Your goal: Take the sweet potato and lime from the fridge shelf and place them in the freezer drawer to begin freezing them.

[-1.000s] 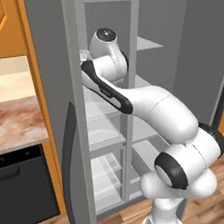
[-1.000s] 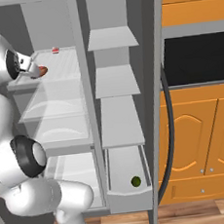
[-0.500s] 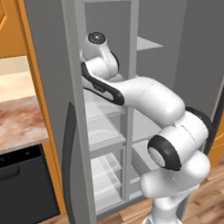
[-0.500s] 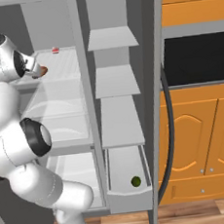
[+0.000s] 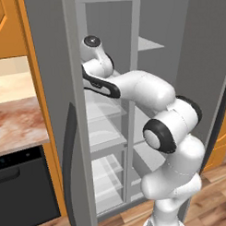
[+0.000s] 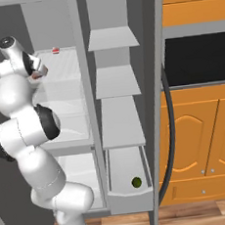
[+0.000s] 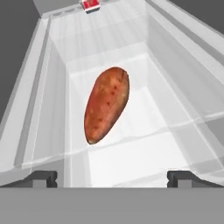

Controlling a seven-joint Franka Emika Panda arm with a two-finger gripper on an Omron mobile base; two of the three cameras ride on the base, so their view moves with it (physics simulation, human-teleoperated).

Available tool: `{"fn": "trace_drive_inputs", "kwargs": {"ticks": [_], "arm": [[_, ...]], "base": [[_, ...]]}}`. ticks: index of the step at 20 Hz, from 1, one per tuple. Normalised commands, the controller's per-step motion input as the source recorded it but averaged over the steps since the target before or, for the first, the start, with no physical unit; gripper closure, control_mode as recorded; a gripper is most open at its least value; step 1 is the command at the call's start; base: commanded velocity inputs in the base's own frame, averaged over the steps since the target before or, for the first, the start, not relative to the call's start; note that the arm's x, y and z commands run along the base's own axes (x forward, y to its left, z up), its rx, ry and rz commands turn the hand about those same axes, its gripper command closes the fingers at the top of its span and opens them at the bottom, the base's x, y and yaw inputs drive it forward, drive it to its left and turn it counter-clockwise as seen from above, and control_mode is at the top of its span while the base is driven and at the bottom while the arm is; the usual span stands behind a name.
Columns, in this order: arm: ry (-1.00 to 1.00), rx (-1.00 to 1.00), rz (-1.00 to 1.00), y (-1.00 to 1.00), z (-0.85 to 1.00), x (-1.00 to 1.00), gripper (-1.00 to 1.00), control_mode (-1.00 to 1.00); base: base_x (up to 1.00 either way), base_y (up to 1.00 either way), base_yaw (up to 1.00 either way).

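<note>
Reddish-orange sweet potato (image 7: 107, 104) just ahead of wide-spread gripper (image 7: 112, 177)

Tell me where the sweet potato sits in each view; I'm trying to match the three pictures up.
Left base view: hidden behind the open fridge door; the arm reaches into the upper left compartment.
Right base view: the sweet potato is a small reddish patch at upper left, at the arm's tip.
Hand view: centre, lying lengthwise on the fridge shelf.
Shared landmark: the small red item at the shelf's back, on the hand view's top edge.
</note>
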Motion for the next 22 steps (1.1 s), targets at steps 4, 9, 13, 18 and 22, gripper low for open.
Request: {"fn": "trace_drive_inputs", "kwargs": {"ticks": [4, 9, 13, 18, 22], "arm": [[0.07, 0.00, 0.00, 0.11, -0.01, 0.48, -1.00, -1.00], [0.10, -0.01, 0.00, 0.09, -0.03, 0.35, -1.00, -1.00], [0.10, 0.00, -0.02, 0.09, -0.09, 0.29, -1.00, -1.00], [0.06, 0.00, -0.03, 0.03, -0.23, 0.21, -1.00, -1.00], [0.02, 0.00, -0.04, 0.00, -0.30, 0.08, -1.00, -1.00]], "base": [[0.00, 0.00, 0.00], [0.00, 0.00, 0.00], [0.00, 0.00, 0.00], [0.00, 0.00, 0.00], [0.00, 0.00, 0.00]]}}
